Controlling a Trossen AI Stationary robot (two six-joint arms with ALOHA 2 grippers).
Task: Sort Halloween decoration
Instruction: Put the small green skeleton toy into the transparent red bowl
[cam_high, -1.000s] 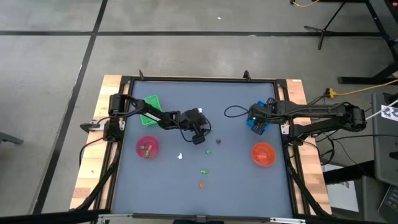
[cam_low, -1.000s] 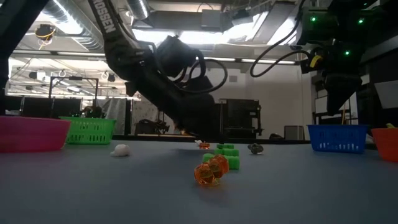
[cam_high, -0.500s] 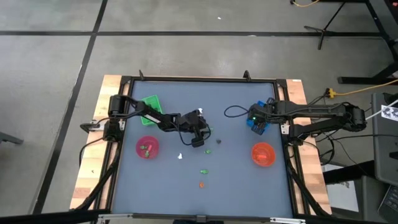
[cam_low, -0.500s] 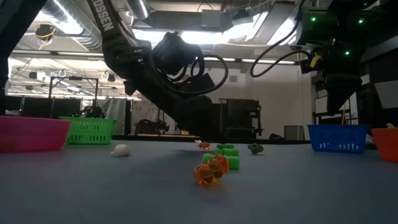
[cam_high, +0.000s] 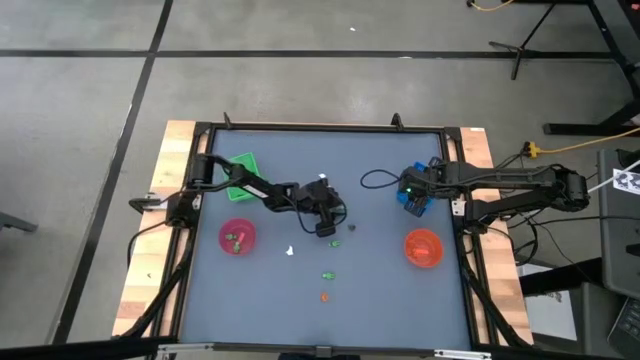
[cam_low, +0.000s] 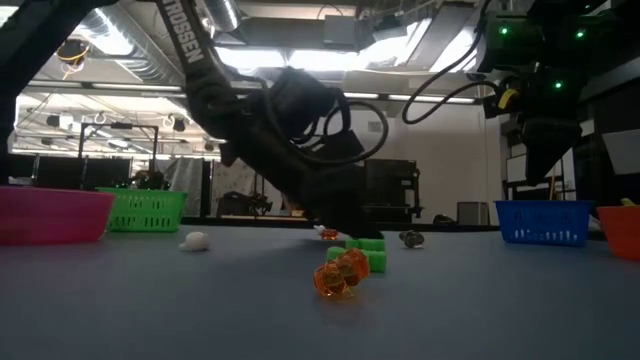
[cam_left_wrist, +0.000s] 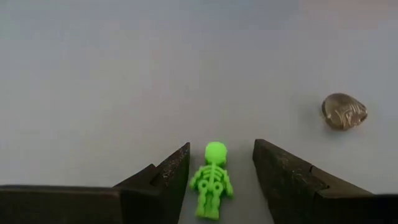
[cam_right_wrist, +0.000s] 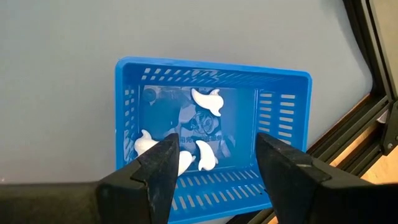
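At about nine o'clock on the grey desk (cam_high: 390, 290) stands a green square slatted plastic tray (cam_high: 240, 168), and just below it a pink round plastic bowl (cam_high: 237, 237) with a few tiny figures in it. A small white figure (cam_high: 290, 251) lies on the bare desk toward seven o'clock of the centre.

The left end effector (cam_high: 327, 226) hangs low over the middle of the desk. In its wrist view the two dark fingers (cam_left_wrist: 168, 177) stand moderately apart, holding nothing, and a tiny bright-green plastic skeleton figure (cam_left_wrist: 212, 179) lies flat on the desk in the gap between them. The skeleton's long axis runs along the fingers, head pointing away from the wrist, so the jaws sit on either flank of its narrow body, not touching it. It lies slightly nearer the left-hand finger in that picture. My judgement is that closing straight across would catch the torso, provided the fingertips are low enough to the desk. A small dark, glossy rounded figure (cam_left_wrist: 344, 111) sits well off to the two o'clock side of the skeleton, clear of the fingers.

Toward six o'clock of the centre lie another green figure (cam_high: 327, 274) and, beyond it, a translucent orange pumpkin-like figure (cam_low: 339, 273).

The right end effector (cam_right_wrist: 214, 163) hovers at three o'clock above a blue square slatted plastic tray (cam_right_wrist: 287, 87), fingers parted and empty; white ghost figures (cam_right_wrist: 207, 100) lie inside. An orange round plastic bowl (cam_high: 423, 248) sits at four o'clock. The left arm is far the nearer to the skeleton.
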